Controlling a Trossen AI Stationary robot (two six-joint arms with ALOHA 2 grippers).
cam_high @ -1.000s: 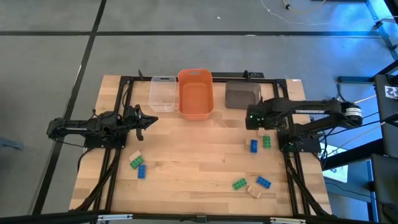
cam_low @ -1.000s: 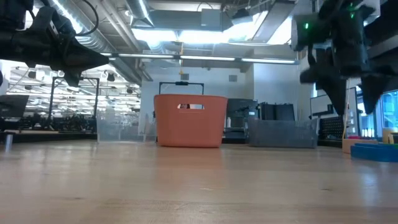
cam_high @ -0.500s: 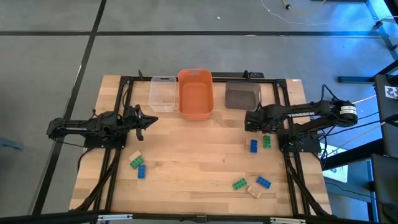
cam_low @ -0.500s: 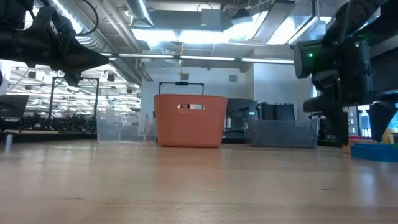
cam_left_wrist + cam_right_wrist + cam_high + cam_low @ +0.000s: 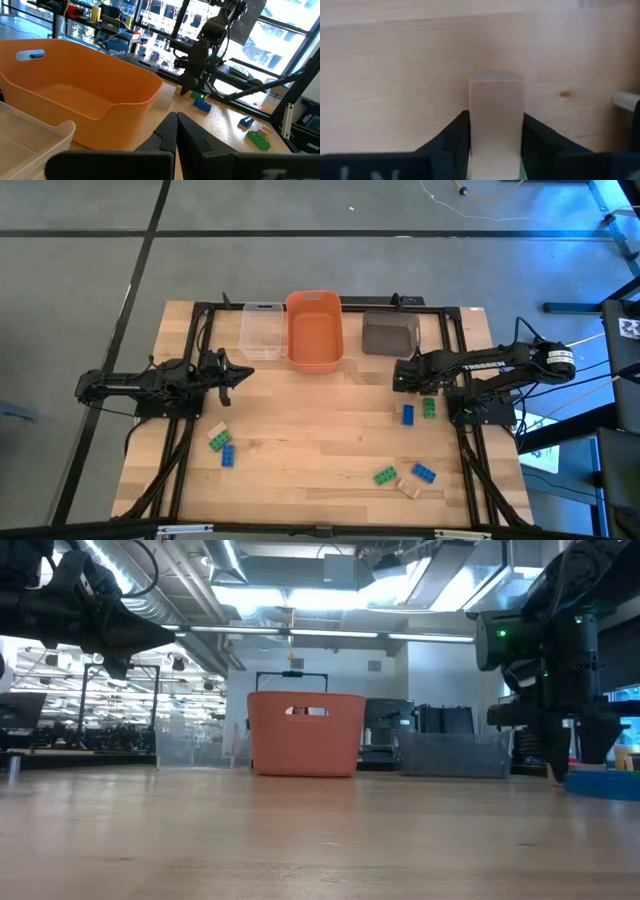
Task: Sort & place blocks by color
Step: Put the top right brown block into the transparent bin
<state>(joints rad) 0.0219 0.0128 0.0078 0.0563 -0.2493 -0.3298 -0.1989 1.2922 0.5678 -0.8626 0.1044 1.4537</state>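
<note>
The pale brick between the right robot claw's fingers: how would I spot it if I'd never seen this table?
Start at the grey-brown bin at the table's far edge, then drop to the right gripper just in front of it. The tan block sits on the wood between its two dark fingers. Its neighbours, a blue block and a green block, are brightly coloured; this one nearly matches the table.

Your right gripper (image 5: 404,377) is lower than a second ago: in the low view it was high above the table (image 5: 300,830), and its fingers (image 5: 553,752) now reach down to the wood beside the blue blocks (image 5: 603,783). From above, it has hardly shifted. Its jaws have narrowed, and in the right wrist view they now sit against both sides of a pale tan block (image 5: 496,120).
</note>
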